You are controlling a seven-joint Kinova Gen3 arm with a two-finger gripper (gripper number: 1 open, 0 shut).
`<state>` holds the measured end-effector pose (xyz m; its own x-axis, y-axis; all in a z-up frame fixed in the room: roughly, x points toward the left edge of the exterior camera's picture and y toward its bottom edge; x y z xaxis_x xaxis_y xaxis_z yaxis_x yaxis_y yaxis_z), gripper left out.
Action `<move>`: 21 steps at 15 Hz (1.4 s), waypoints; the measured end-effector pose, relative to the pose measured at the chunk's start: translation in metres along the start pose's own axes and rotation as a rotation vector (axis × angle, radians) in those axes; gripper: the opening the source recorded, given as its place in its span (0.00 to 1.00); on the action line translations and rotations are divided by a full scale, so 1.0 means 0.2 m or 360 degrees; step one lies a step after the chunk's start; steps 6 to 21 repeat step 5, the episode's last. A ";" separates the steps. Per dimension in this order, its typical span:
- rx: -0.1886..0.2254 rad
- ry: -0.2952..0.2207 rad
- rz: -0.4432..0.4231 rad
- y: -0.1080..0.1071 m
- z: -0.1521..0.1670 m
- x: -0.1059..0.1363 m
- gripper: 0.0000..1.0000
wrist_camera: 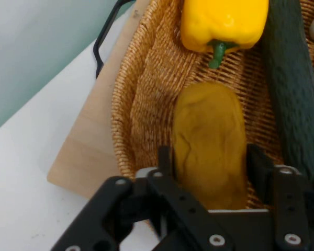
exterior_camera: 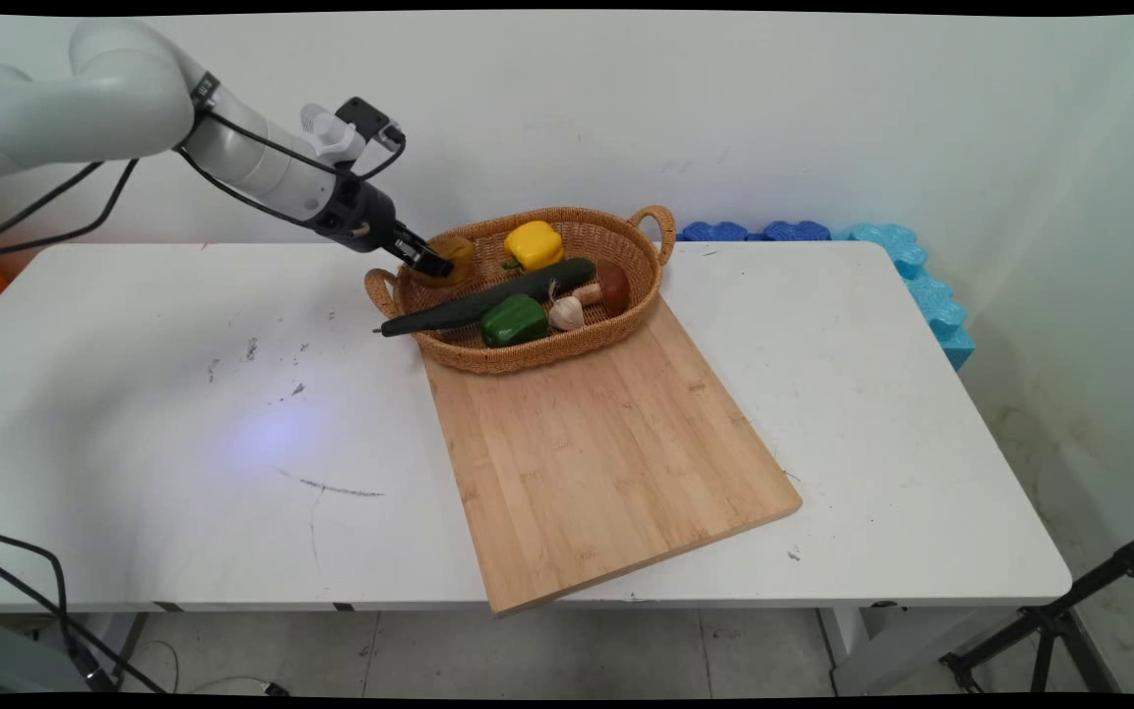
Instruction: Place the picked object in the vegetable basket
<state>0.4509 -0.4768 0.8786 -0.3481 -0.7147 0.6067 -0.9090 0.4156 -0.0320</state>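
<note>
My gripper (wrist_camera: 209, 172) reaches into the wicker basket (exterior_camera: 528, 359)'s left end, fingers (wrist_camera: 165, 159) apart and flanking a brownish-yellow potato (wrist_camera: 209, 151), hardly clamped; it lies near the rim, just left of the yellow pepper (wrist_camera: 222, 21). A slip could knock the cucumber (exterior_camera: 488, 300) overhanging that rim; the potato's long axis runs along my reach, toward the pepper.

Woven wicker, bare wood, glossy skins

Rough wicker basket (wrist_camera: 141, 99); matt potato (wrist_camera: 209, 146) between matt black fingers (wrist_camera: 165, 159); glossy yellow pepper (wrist_camera: 222, 21) beyond; smooth wooden board (exterior_camera: 606, 453).
</note>
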 end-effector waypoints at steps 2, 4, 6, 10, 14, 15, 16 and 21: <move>-0.0003 0.0006 -0.0001 0.00 0.01 -0.01 1.00; -0.0012 0.0015 -0.0001 0.00 0.01 -0.01 1.00; -0.0016 0.0023 -0.0001 0.01 0.01 0.00 1.00; -0.0016 0.0023 -0.0001 0.01 0.01 0.00 1.00; -0.0016 0.0023 -0.0001 0.01 0.01 0.00 1.00; -0.0016 0.0023 -0.0001 0.01 0.01 0.00 1.00; -0.0016 0.0023 -0.0001 0.01 0.01 0.00 1.00; -0.0016 0.0023 -0.0001 0.01 0.01 0.00 1.00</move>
